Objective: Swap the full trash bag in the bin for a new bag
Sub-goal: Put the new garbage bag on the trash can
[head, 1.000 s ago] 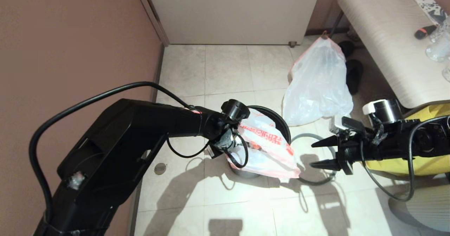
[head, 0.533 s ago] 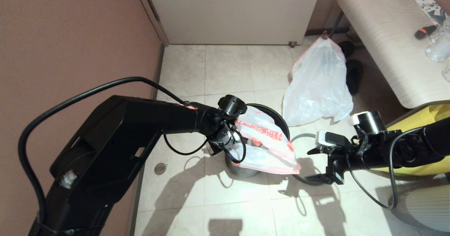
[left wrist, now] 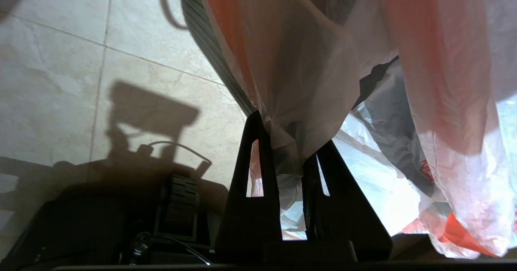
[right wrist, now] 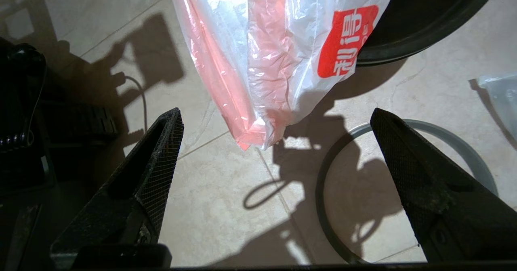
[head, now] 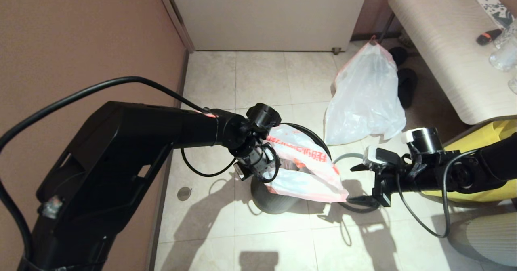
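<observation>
The new bag (head: 303,166), limp white plastic with an orange-red hem and red lettering, hangs over the mouth of the black bin (head: 274,200). My left gripper (left wrist: 291,133) is shut on a bunched fold of it at the bin's left side. The bag's low corner (right wrist: 258,133) dangles just ahead of my right gripper (right wrist: 275,115). That gripper (head: 350,183) stands wide open and empty to the right of the bin. The grey ring (head: 343,156) lies on the floor beneath it. Behind, the full trash bag (head: 365,97) sits on the tiles.
A brown wall (head: 80,40) closes the left side and a pale door (head: 266,12) the back. A light bench (head: 444,40) and a yellow fabric bag (head: 490,135) stand at right. Dark slippers (head: 408,85) lie under the bench.
My right gripper has opened wider and moved down, close to the bag's hanging corner. My left arm has drawn the held bag up and slightly back.
</observation>
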### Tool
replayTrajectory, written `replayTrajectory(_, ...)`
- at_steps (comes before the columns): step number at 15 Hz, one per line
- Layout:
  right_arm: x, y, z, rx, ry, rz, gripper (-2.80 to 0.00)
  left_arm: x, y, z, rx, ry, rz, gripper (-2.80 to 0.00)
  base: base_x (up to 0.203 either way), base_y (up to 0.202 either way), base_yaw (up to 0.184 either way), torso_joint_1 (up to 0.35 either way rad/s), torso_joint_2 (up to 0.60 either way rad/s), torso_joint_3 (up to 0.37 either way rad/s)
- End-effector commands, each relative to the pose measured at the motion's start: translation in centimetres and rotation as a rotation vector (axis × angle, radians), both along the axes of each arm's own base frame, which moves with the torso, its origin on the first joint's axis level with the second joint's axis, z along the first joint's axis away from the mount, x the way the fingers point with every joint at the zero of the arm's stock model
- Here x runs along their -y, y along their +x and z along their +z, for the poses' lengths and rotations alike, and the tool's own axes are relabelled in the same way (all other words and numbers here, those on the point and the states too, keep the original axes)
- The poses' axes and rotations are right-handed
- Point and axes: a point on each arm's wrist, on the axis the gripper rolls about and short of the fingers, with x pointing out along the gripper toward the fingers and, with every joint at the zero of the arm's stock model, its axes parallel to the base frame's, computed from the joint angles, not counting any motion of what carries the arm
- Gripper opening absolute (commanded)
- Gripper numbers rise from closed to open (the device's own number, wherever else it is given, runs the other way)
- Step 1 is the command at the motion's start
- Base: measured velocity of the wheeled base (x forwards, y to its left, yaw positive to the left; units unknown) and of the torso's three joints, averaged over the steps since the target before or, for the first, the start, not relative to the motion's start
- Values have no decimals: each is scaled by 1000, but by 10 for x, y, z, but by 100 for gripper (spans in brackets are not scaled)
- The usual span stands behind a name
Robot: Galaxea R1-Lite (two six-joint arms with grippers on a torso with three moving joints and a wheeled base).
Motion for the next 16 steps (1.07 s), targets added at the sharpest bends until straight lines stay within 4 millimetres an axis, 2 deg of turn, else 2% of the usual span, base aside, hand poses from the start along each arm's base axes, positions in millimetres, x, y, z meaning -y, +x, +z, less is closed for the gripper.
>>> replayTrajectory(1,-2,-4,13,46,10,0,0,-2,-3,9,10,-20,10,-280,0,0,0,0,0,0)
replayTrajectory(3,-8,-6,18,66,23,-3,0,-4,-8,20,13,-49,-2,-280,0,0,0,0,0,0)
replayTrajectory(8,-20,5,25,27,108,-43,0,-6,-14,33,22,-66,-12,-280,0,0,0,0,0,0)
replayTrajectory(11,-33,11,43,14,223,-89,0,-3,-18,33,16,-66,-18,-280,0,0,0,0,0,0)
replayTrajectory(14,-54,15,42,71,262,-129,0,-3,-20,38,20,-73,-21,-280,0,0,0,0,0,0)
replayTrajectory(16,-58,17,40,89,265,-147,0,-4,-22,43,21,-87,-29,-280,0,0,0,0,0,0)
